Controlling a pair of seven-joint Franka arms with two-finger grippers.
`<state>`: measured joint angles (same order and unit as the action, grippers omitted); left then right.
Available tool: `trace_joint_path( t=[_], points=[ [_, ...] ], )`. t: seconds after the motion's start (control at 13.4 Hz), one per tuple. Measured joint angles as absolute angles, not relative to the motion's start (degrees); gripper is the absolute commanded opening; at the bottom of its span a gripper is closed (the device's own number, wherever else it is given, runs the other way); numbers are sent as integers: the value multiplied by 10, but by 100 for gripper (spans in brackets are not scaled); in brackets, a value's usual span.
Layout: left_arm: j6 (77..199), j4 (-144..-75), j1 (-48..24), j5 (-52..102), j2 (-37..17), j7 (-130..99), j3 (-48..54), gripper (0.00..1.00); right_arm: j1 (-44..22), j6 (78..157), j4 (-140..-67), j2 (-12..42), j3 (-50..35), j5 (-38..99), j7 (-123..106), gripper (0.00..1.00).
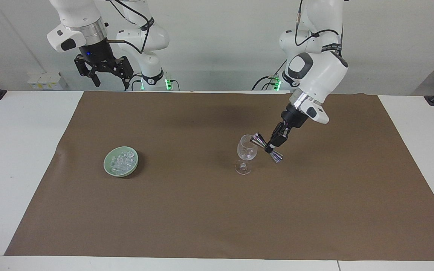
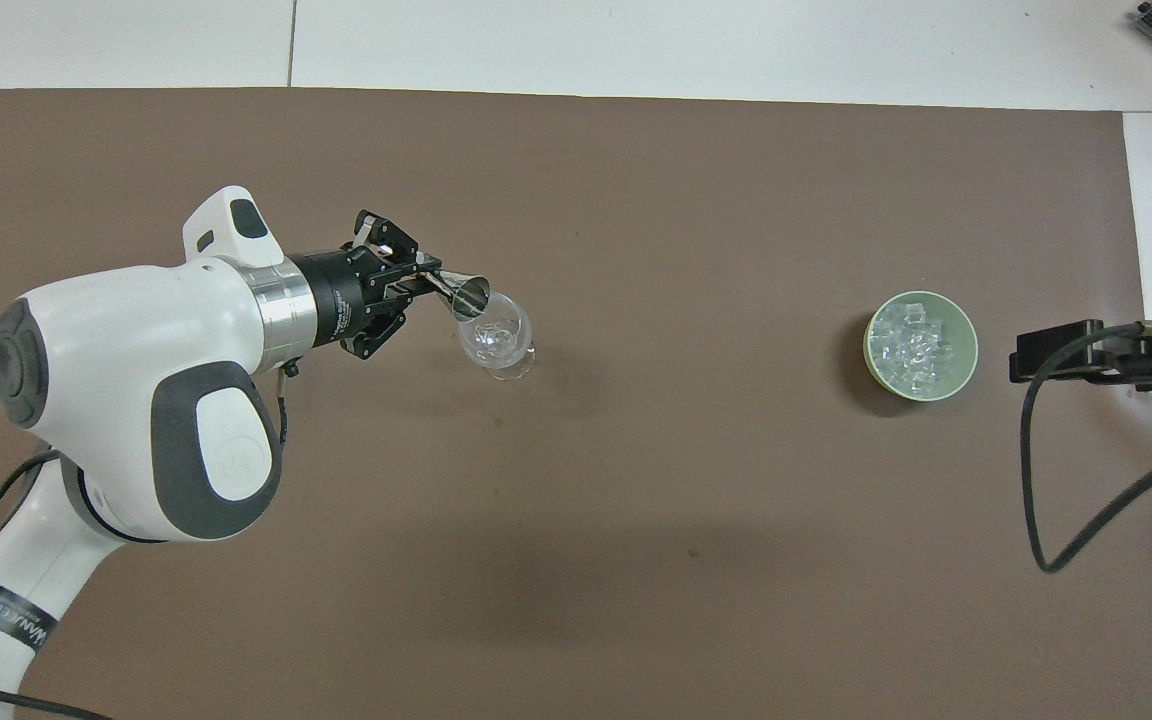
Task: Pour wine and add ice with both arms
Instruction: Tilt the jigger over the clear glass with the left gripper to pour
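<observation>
The left hand (image 1: 271,148) gripped a tilted metal jigger (image 1: 268,147) over the wine glass (image 1: 246,154); the right hand (image 1: 106,77), jaws spread and empty, waited well apart from the glass.

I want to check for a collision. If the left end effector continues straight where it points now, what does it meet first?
Most likely the wine glass. The left end effector, shut on the tilted jigger, aims slantwise down at the rim; past it lies only brown mat.

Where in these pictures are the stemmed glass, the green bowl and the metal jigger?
stemmed glass (image 1: 247,151), facing view, on its bowl.
green bowl (image 2: 969,349), overhead view, on its rim.
metal jigger (image 2: 471,297), overhead view, on its open mouth.
</observation>
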<state>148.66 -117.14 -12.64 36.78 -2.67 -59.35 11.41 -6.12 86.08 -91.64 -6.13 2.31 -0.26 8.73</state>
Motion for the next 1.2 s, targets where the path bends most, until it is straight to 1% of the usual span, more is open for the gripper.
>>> trace_joint_path(
  t=[0.67, 1.2],
  points=[
    [1511, -1172, -133, 305, -26, -593, 114, 0, -61, 861, -916, -61, 23, -3, 87, 100],
    [1526, -1172, -146, 287, -25, -579, 114, 0, -61, 861, -916, -61, 23, -3, 87, 100]
  ],
)
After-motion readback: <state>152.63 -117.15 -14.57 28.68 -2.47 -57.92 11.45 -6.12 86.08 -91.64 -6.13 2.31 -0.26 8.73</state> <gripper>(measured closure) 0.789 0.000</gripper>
